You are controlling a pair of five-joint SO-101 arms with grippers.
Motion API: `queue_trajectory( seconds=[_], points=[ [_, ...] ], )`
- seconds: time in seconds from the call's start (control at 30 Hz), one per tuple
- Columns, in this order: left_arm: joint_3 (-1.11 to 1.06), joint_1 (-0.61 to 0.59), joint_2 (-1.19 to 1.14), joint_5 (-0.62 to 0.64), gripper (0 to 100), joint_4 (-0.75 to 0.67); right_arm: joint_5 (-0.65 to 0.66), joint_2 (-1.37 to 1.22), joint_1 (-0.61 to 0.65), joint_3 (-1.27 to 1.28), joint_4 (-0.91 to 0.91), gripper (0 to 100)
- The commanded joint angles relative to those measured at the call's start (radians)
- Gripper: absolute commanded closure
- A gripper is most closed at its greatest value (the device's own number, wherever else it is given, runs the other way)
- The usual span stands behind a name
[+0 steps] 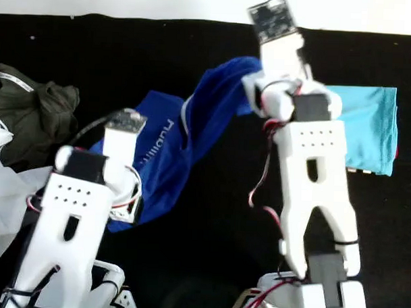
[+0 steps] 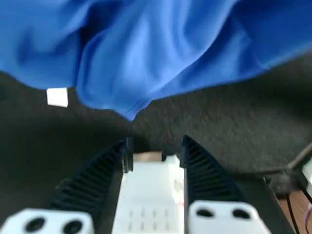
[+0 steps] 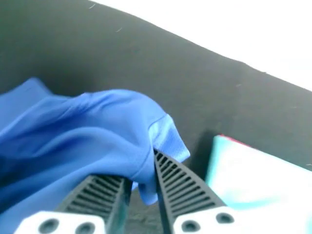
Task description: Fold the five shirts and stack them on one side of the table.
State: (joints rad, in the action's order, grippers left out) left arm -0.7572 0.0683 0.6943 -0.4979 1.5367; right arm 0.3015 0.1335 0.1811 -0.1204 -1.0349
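Jaws of the right gripper (image 3: 141, 168) are pinched on a hem of the blue shirt (image 1: 172, 153) and hold that end up, toward the far side of the table (image 1: 208, 262). The rest of the shirt hangs down to the left gripper (image 2: 155, 146), whose jaws stand apart with nothing between them. I think the bite is small, so the cloth may slip out if it is pulled. The lifted end is also near the folded teal shirt (image 1: 368, 126) and could drag it out of shape.
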Motion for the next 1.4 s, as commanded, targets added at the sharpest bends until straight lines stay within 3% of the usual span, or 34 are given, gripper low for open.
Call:
queue_trajectory(
  seconds=[0.0, 0.17, 0.37, 0.57, 0.73, 0.83, 0.97, 1.1, 1.37],
  points=[
    [-0.188, -0.024, 0.027, -0.048, 83, -0.206, 0.003, -0.039, -0.093, -0.14, 0.025, 99.2],
    [-0.282, -0.036, 0.027, -0.052, 83, -0.365, 0.003, -0.111, -0.202, -0.228, 0.004, 99.2],
    [-0.271, -0.088, 0.035, -0.051, 83, -0.404, 0.003, -0.157, -0.222, -0.257, -0.11, 98.7],
    [-0.196, -0.236, 0.027, -0.055, 83, -0.434, 0.003, -0.154, -0.229, -0.26, -0.188, 81.7],
    [-0.142, -0.3, 0.027, -0.014, 83, -0.46, 0.003, -0.154, -0.22, -0.366, -0.294, 81.5],
    [-0.143, -0.326, 0.024, 0.018, 83, -0.462, 0.003, -0.154, -0.171, -0.432, -0.426, 81.5],
    [-0.125, -0.42, -0.048, 0.018, 83, -0.468, 0.003, -0.156, -0.013, -0.463, -0.615, 81.5],
    [-0.053, -0.489, -0.206, 0.018, 83, -0.468, 0.0, -0.162, 0.097, -0.461, -0.644, 81.5],
    [0.116, -0.453, -0.487, 0.058, 83, -0.457, -0.104, -0.153, 0.272, -0.423, -0.73, 81.5]
  ],
)
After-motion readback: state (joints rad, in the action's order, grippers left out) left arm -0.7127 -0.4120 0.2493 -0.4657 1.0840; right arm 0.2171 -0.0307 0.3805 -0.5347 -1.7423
